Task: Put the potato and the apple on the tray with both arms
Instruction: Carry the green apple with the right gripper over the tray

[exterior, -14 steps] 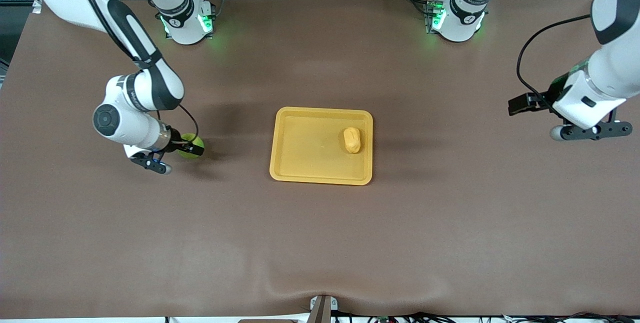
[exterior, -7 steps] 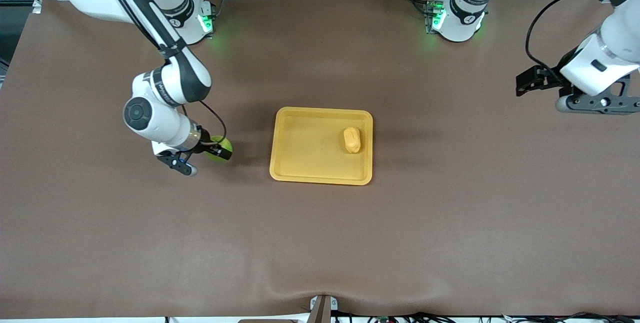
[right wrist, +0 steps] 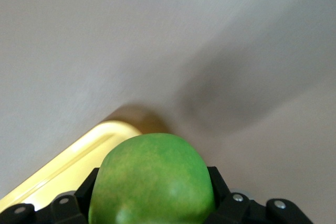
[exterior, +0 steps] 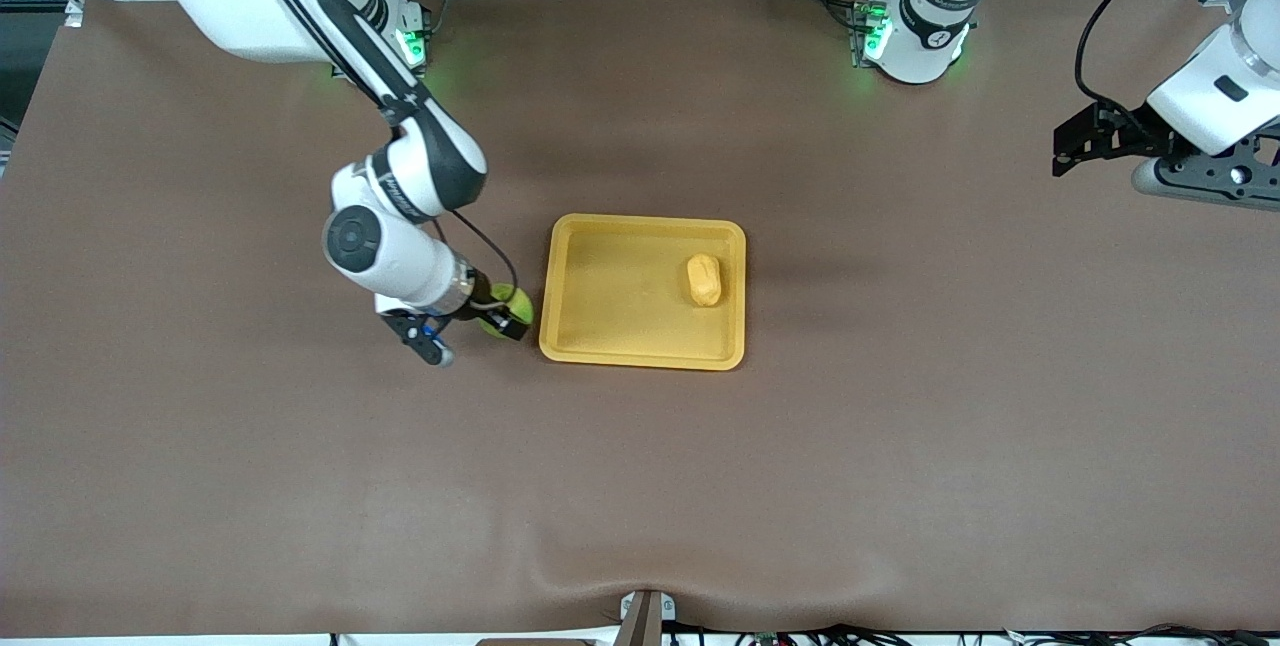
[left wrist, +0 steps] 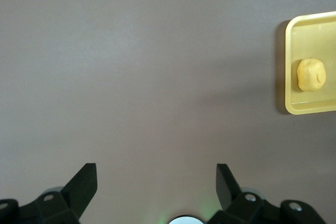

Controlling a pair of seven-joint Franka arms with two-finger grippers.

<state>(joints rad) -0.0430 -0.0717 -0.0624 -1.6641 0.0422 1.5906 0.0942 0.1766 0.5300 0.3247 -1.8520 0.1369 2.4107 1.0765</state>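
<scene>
Apple (exterior: 507, 311) rides pinched in the right gripper (exterior: 497, 318), over bare table just beside the tray's (exterior: 640, 358) rim at the right arm's end. Released now, it would likely clip the rim or roll off across the table. Tray holds only the potato (exterior: 704, 280). Left gripper (left wrist: 156, 181) waits spread wide over bare table at the left arm's end

Even overhead light is falling on the table (exterior: 900, 446), leaving soft shadows beside the tray (exterior: 560, 346) and arms. Green lamps are glowing at both bases. The right wrist view is showing blur around the apple (right wrist: 152, 182).
</scene>
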